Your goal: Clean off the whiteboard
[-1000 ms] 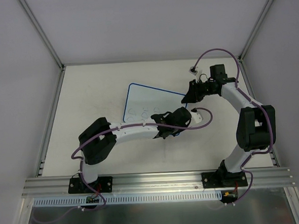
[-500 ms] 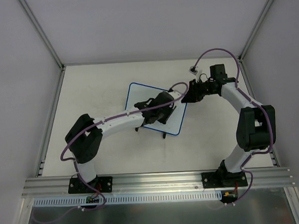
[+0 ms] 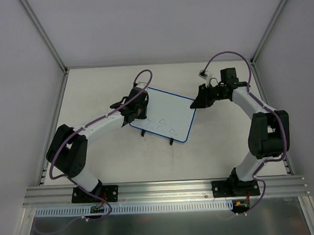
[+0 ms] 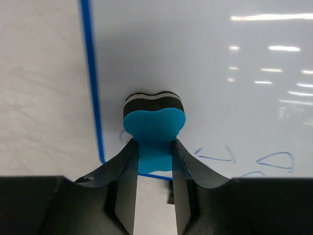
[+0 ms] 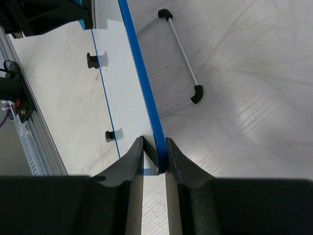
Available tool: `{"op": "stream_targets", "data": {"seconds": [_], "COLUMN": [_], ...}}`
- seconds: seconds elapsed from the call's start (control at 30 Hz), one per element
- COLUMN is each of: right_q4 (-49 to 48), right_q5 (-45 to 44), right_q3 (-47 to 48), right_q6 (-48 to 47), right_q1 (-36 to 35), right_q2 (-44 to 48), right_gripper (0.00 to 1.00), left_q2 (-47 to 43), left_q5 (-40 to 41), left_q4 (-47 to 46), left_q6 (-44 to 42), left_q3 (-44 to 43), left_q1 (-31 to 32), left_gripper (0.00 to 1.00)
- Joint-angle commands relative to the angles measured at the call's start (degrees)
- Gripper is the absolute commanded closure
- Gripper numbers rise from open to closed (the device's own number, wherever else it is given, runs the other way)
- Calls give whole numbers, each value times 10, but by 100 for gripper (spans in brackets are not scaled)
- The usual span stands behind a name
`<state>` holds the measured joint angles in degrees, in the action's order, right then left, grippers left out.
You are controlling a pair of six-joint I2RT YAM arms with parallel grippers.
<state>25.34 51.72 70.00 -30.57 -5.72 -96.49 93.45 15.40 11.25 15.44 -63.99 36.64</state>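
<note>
The whiteboard (image 3: 170,110) stands in the middle of the table, white with a thin blue rim, and faint blue scribbles (image 3: 163,125) run along its near edge. My left gripper (image 3: 135,106) is shut on a blue bone-shaped eraser (image 4: 154,125), whose dark pad presses on the board (image 4: 220,73) close to its left rim. Scribbles (image 4: 276,159) lie to the right of the eraser. My right gripper (image 3: 196,103) is shut on the board's right corner. In the right wrist view the blue rim (image 5: 142,73) sits between the fingers of that gripper (image 5: 154,146).
Two small black feet (image 3: 172,141) stick out under the board's near edge. A thin wire stand with black elbows (image 5: 182,58) lies on the table behind the board. Metal frame posts stand at the back corners, and a rail (image 3: 166,189) runs along the front.
My left gripper has swept the eraser from the board's right side across to its left edge. The right arm has held still on the corner.
</note>
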Motion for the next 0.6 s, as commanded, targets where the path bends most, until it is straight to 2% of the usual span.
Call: {"op": "stream_targets", "data": {"seconds": [0.0, 0.23, 0.37, 0.57], "right_q4": [4, 4, 4, 5], "right_q5": [-37, -31, -31, -26], "right_q3": [-8, -9, -10, -9], "right_q6": [-36, -38, -39, -37], "right_q1": [3, 3, 4, 4], "right_q2": [22, 21, 22, 18], "right_gripper": [100, 100, 100, 100], "left_q2": [-7, -37, -45, -22], "left_q5": [58, 51, 12, 6], "left_q4": [-29, -95, -131, -179], "left_q6": [28, 38, 45, 21], "left_q3": [55, 106, 128, 131], "left_q1": [-41, -46, -40, 23], "left_gripper": [100, 100, 100, 100]}}
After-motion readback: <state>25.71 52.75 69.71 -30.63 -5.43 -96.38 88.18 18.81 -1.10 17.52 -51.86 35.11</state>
